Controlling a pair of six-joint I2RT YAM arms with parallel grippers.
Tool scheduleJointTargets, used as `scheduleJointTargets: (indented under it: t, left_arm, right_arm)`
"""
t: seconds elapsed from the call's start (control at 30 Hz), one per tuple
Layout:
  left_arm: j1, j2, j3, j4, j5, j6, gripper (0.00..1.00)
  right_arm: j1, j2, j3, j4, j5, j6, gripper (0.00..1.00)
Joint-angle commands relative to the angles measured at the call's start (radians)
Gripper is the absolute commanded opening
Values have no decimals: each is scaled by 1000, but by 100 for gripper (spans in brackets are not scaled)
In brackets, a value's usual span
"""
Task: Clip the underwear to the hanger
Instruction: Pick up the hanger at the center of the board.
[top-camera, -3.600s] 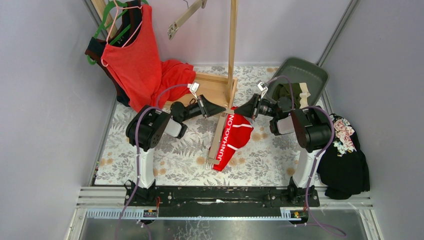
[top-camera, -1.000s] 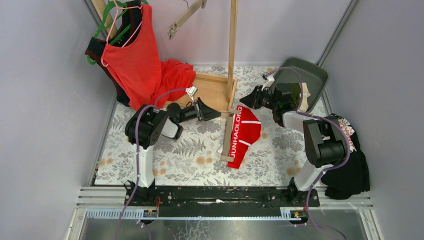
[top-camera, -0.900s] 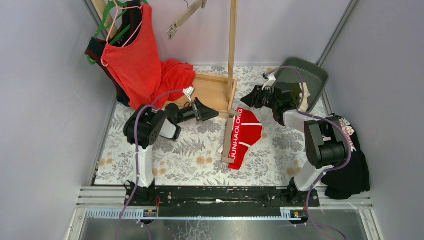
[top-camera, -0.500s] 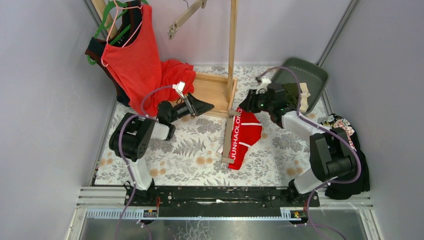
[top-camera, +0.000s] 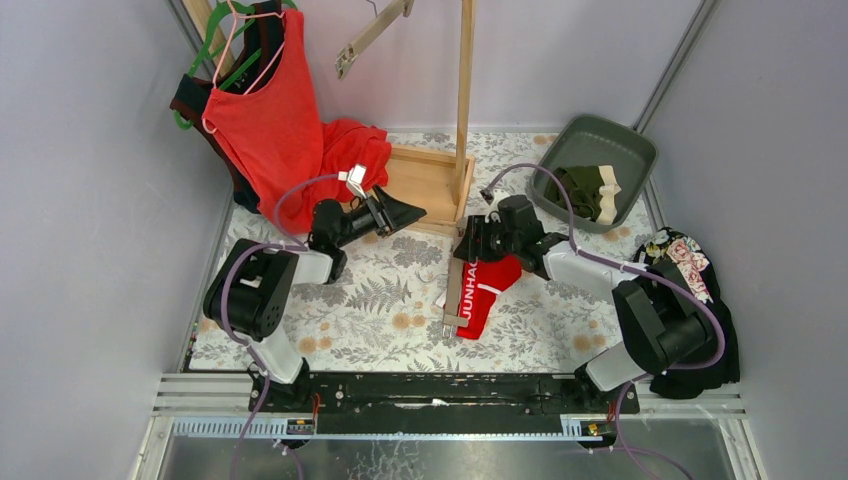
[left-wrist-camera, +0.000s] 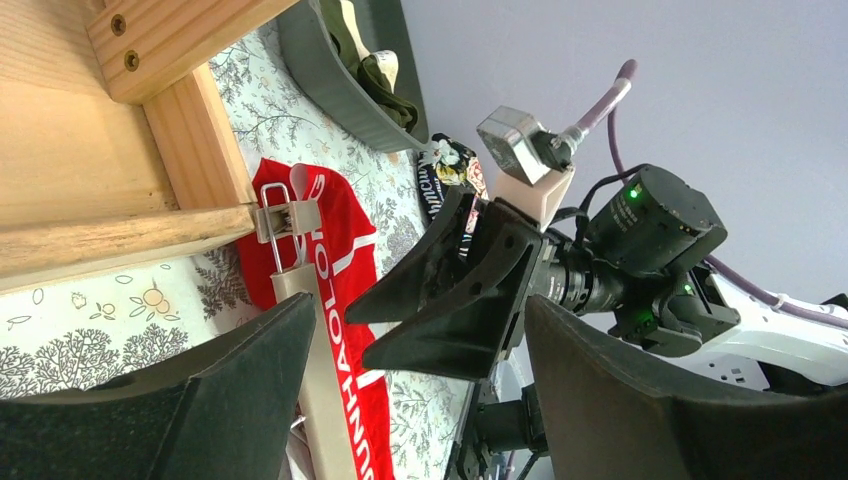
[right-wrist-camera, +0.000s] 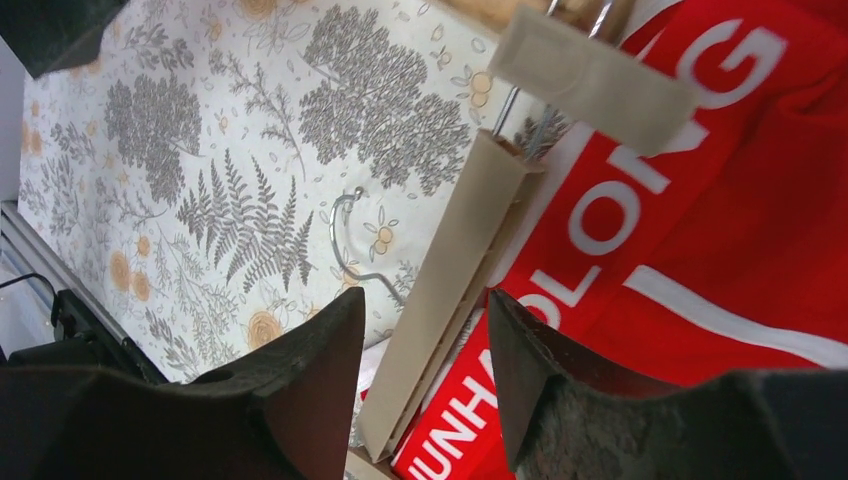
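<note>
Top view, clock dirs taken from table centre.

- Red briefs (top-camera: 492, 285): just off centre toward 3, lying flat on the fern-print tablecloth (top-camera: 370, 300). Smooth knit, white stripes, white block letters on the waistband.
- Hanger (top-camera: 453, 295): straight cream plastic bar running 12–6, lying along the waistband on the briefs' 9 side. It has wire clips w/ flat cream pads. A thin wire hook (right-wrist-camera: 345, 235) lies on the cloth beside the bar.
- The 12-end clip pad sits over red fabric. We can't tell if it bites.
- Green briefs (top-camera: 580, 188): crumpled, w/ a cream band, in the grey bin (top-camera: 585, 128) at 1–2. The bin is a rounded plastic rectangle, tilted.
- R gripper (top-camera: 466, 240): over the bar's 12 end, next to the wood base (top-camera: 425, 180). Its matte black wedge fingers are parted about halfway. We see the bar in the gap below them, not pinched, so it holds nothing. We can't tell whether it touches the bar.
- L gripper (top-camera: 408, 212): at 11, over the base edge and pointing toward 3. Its fingers are spread wide and it's empty.
- Square wood post (top-camera: 464, 100) rises from the base.
- Tank top (top-camera: 265, 110): red, hanging at 10–11.
- Black floral cloth (top-camera: 690, 330): heaped at 4, off the table edge.
</note>
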Motion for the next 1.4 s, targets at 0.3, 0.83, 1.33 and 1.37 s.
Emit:
scheduleJointTargets:
  t: [0.3, 0.83, 1.33, 1.37]
  left_arm:
    - [5, -56, -24, -21, -14, 44, 76]
    - [17, -130, -39, -109, -38, 81, 76]
    - [41, -375, -36, -322, -114, 129, 80]
    - [40, -379, -35, -316, -113, 122, 80]
  right_arm:
    - [71, 80, -23, 16, 88, 100, 57]
    - [74, 183, -177, 549, -56, 227, 9]
    - [-217, -103, -269, 973, -377, 521, 0]
    - [-241, -86, -268, 1044, -395, 582, 0]
